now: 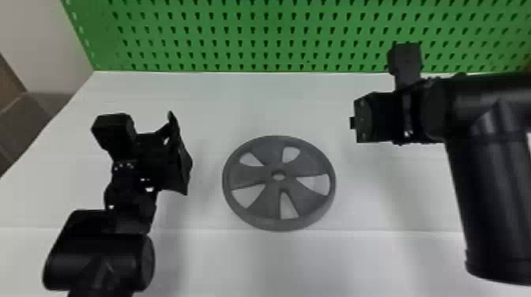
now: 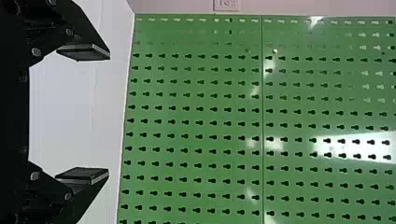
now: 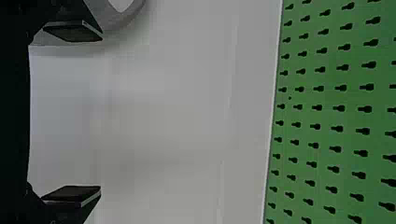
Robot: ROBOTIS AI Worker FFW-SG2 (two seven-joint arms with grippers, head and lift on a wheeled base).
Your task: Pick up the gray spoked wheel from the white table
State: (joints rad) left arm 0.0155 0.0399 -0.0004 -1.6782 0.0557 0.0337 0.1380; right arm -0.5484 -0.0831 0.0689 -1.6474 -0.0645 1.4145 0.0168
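The gray spoked wheel (image 1: 260,201) lies flat on the white table (image 1: 245,260), between the two arms. To its left, a short gap away, is my left gripper (image 1: 179,158); in the left wrist view the left gripper (image 2: 109,114) is open with nothing between its pads. Up and right of the wheel is my right gripper (image 1: 353,122), not touching it. The right wrist view shows the right gripper (image 3: 102,112) open and empty, with part of the wheel's rim (image 3: 112,18) beyond one finger.
A green pegboard (image 1: 253,35) stands along the table's back edge. At the far left, beyond the table's slanting edge, are a pale wall (image 1: 35,39) and a brown floor (image 1: 23,122).
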